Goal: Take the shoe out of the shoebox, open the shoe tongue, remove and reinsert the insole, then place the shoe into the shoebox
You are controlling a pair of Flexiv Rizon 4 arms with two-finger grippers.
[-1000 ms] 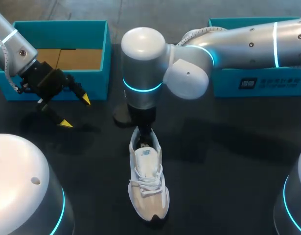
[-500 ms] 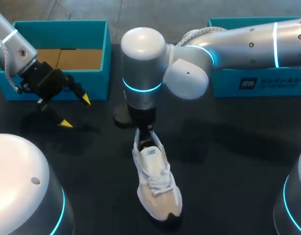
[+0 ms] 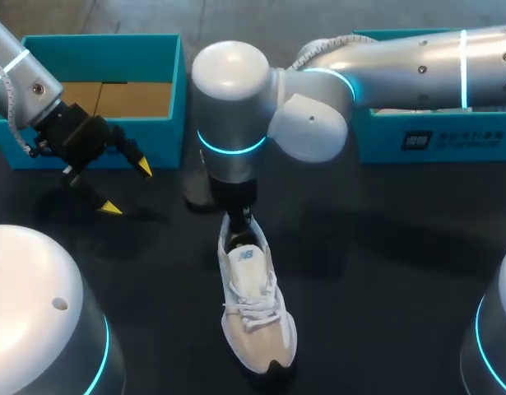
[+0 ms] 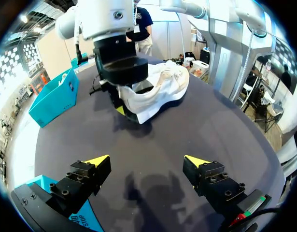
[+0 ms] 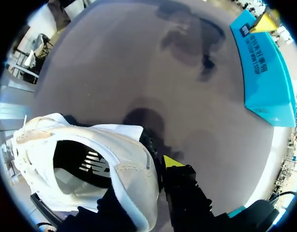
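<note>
A white sneaker (image 3: 254,306) with a beige toe stands on the dark table, toe toward the near edge. My right gripper (image 3: 236,219) points down over its heel. In the right wrist view, the right gripper (image 5: 149,170) is shut on the shoe (image 5: 85,164)'s heel wall: one finger is inside the opening, and the yellow-tipped finger (image 5: 171,162) is outside. My left gripper (image 3: 127,188) hovers open and empty in front of the teal shoebox (image 3: 166,123). The left gripper (image 4: 147,162) faces the shoe (image 4: 162,87) from a distance.
The teal shoebox, with its bare cardboard floor, sits at the back left. A second teal box (image 3: 434,136) lies at the back right under my right arm. It also shows ahead of the right gripper as the teal box (image 5: 261,77).
The right gripper has shut on the shoe's heel. The shoe's toe swung right, then part of the way back. The right arm shifted slightly left. The left arm has not moved.
</note>
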